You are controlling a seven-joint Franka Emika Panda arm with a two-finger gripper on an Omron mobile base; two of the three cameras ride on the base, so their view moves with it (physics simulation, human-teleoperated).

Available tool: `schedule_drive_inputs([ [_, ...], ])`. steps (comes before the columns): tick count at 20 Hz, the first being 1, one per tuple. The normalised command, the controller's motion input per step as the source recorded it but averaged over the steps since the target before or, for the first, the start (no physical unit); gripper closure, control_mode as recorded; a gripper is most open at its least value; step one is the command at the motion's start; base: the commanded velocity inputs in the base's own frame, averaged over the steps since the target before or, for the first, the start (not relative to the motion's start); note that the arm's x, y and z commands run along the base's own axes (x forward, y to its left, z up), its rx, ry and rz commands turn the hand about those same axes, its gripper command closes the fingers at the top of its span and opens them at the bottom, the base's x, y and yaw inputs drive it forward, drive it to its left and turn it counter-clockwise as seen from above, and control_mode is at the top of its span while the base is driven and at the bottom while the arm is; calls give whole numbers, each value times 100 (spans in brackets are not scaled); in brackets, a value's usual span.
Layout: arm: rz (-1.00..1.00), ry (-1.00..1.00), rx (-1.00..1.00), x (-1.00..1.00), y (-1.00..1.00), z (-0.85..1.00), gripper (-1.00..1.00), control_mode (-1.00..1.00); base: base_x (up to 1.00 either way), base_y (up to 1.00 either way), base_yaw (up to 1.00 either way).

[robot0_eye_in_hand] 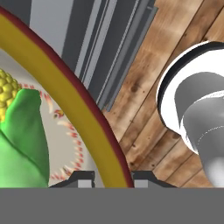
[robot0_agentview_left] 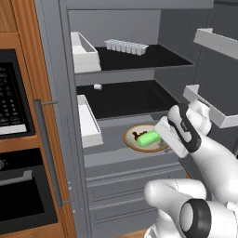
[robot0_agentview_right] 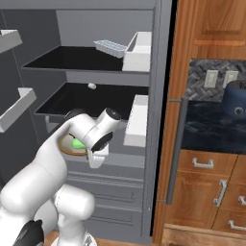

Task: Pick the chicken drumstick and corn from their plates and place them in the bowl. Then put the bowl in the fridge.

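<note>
- while the arm reaches into the open fridge (robot0_agentview_left: 116, 60), the bowl (robot0_agentview_left: 132, 131) sits on the grey ledge below the two dark shelves, and the gripper (robot0_eye_in_hand: 113, 178) is open around the bowl's rim, one dark finger tip (robot0_eye_in_hand: 83, 178) on each side of it in the hand view.
- left base view: the corn (robot0_agentview_left: 148, 138) lies bright green in the bowl, with a dark bit of the chicken drumstick (robot0_agentview_left: 137, 135) poking out just beside it on the left; the white hand covers the bowl's right edge.
- right base view: the arm's elbow hides most of the bowl (robot0_agentview_right: 67, 146), leaving a sliver of rim and a patch of green corn (robot0_agentview_right: 77, 143); i can't make out the drumstick from this side.
- hand view, up close: the corn (robot0_eye_in_hand: 22, 144) shows green husk with yellow kernels at its tip, lying on the beige patterned inside of the bowl (robot0_eye_in_hand: 65, 100).
- left base view also gives a white ice tray (robot0_agentview_left: 125, 46) on the top shelf and a white bin (robot0_agentview_left: 86, 52) at its left; the black oven (robot0_agentview_left: 16, 139) stands left of the fridge.
- right base view has wooden cabinets (robot0_agentview_right: 211, 158) to the right of the fridge.
</note>
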Motion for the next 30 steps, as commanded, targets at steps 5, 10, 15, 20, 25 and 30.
schedule_drive_inputs([
  [5,0,0,0,0,0,0,100,100,7,0,7],
  [10,0,0,0,0,0,0,100,100,0,0,0],
  [15,0,0,0,0,0,0,100,100,0,0,0],
  [20,0,-1,0,0,4,4,100,-100,0,1,0],
  [25,-9,-10,-1,3,18,18,100,-100,0,0,0],
  [30,-35,-5,-1,15,27,9,100,-100,0,0,0],
])
